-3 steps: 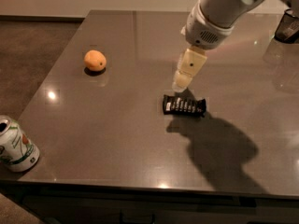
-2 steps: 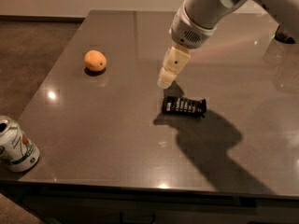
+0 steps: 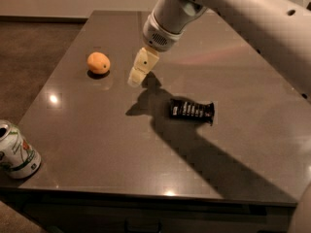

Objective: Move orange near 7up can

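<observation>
Camera view looks down across a dark, glossy table [image 3: 102, 149] whose top catches a few small spots of light. The orange [image 3: 98, 62] sits on the table toward the far left, resting on its own small shadow, with nothing touching it. The gripper [image 3: 134, 77] hangs just to the right of the orange, near it but apart from it, and tilts down and to the left so that its pale cream tip points at the tabletop beside the fruit. From this angle it reads as one tapered block, but it is spread wide open, and it holds nothing that can be seen. The white arm [image 3: 233, 13] reaches in from the upper right, ending in a round grey-white wrist just above the gripper. The 7up can [image 3: 17, 152] stands upright at the near left corner of the table, close to the edge and partly cut off by the frame, well apart from the orange. A black snack bar wrapper [image 3: 191, 110] lies flat near the middle of the table, to the right of the gripper and nearer the camera. A broad dark shadow [image 3: 204, 159] of the arm runs from under the gripper toward the near right edge, passing just beside the wrapper. Brown floor [image 3: 29, 47] shows to the left of the table.
</observation>
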You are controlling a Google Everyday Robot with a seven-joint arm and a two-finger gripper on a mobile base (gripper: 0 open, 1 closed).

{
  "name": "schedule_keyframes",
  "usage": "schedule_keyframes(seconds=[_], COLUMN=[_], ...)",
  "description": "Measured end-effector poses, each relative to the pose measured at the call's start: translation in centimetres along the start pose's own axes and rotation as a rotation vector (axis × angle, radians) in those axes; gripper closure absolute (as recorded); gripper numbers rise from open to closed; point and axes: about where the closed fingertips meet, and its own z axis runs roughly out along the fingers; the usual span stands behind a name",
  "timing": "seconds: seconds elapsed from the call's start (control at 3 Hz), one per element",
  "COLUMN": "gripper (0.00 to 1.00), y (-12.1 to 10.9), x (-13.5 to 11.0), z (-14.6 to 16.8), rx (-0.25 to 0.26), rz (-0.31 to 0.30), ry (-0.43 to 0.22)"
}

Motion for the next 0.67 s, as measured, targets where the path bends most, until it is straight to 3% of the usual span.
schedule_keyframes(seconds=[0.33,0.67], gripper=[0.00,0.00], y=[-0.4,-0.6], x=[-3.5,-5.4], z=[4.3,6.6], rx=[-0.021,-0.031], rz=[0.025,0.037], ry=[-0.024,-0.032])
